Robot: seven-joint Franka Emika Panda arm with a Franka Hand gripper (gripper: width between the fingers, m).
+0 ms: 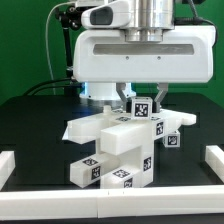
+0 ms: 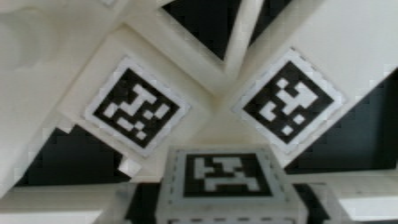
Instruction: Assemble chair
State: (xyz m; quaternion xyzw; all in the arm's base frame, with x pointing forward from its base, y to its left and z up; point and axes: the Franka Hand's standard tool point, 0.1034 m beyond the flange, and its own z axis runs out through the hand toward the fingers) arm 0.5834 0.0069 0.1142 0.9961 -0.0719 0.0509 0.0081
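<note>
Nearest me in the exterior view lay the border rails (image 1: 15, 165) at the front corners of the table (image 1: 40, 125); between them, mid-table, the chair (image 1: 112, 150) stood as a half-built frame of white tagged pieces; over it hung the gripper (image 1: 142, 102), its jaws pinching a tagged block (image 1: 143, 109) at the frame's top, or so I judged, since the wrist view showed that block filling the gap in front of the X-braced panel (image 2: 196, 90). My worry: the pieces looked joined together; a sideways tug could topple the whole chair or skew a joint. How the parts met underneath was hidden; the finger contact was too small to confirm; the arm was cut off above.
</note>
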